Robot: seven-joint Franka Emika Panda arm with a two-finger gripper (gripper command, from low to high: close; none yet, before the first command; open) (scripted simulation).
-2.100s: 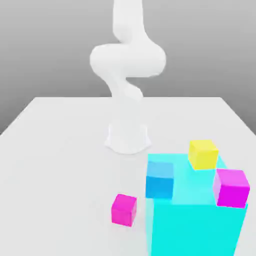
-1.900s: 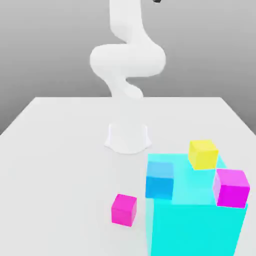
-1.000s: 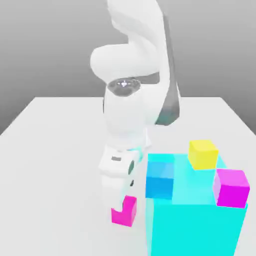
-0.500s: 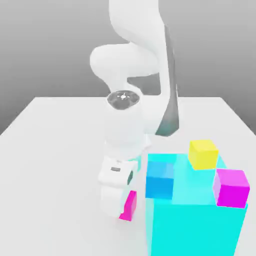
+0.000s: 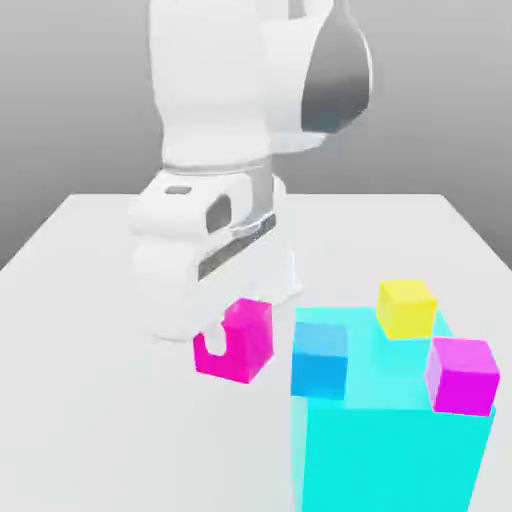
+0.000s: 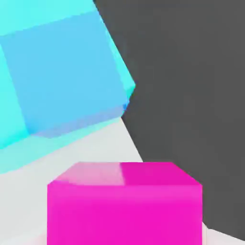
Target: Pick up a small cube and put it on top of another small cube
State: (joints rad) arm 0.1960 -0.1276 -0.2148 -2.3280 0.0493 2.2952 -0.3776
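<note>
My gripper (image 5: 230,342) is shut on the small hot-pink cube (image 5: 243,340), which hangs above the white table, just off the exterior view's left of the big cyan block (image 5: 390,450). One white finger covers part of the cube's left face. In the hand view the pink cube (image 6: 124,206) sits close up, with a small blue cube (image 6: 67,72) beyond it. Three small cubes rest on the cyan block: blue (image 5: 320,360), yellow (image 5: 406,308) and purplish-magenta (image 5: 462,375).
The white table (image 5: 90,300) stretches open toward the exterior view's left and back. The arm's base and body stand behind the held cube. The cyan block (image 6: 14,148) rises well above the table surface at the front right.
The gripper closed on the hot-pink cube where it sat on the table, then rose with it. The cube now hangs higher and a little toward the exterior view's left.
</note>
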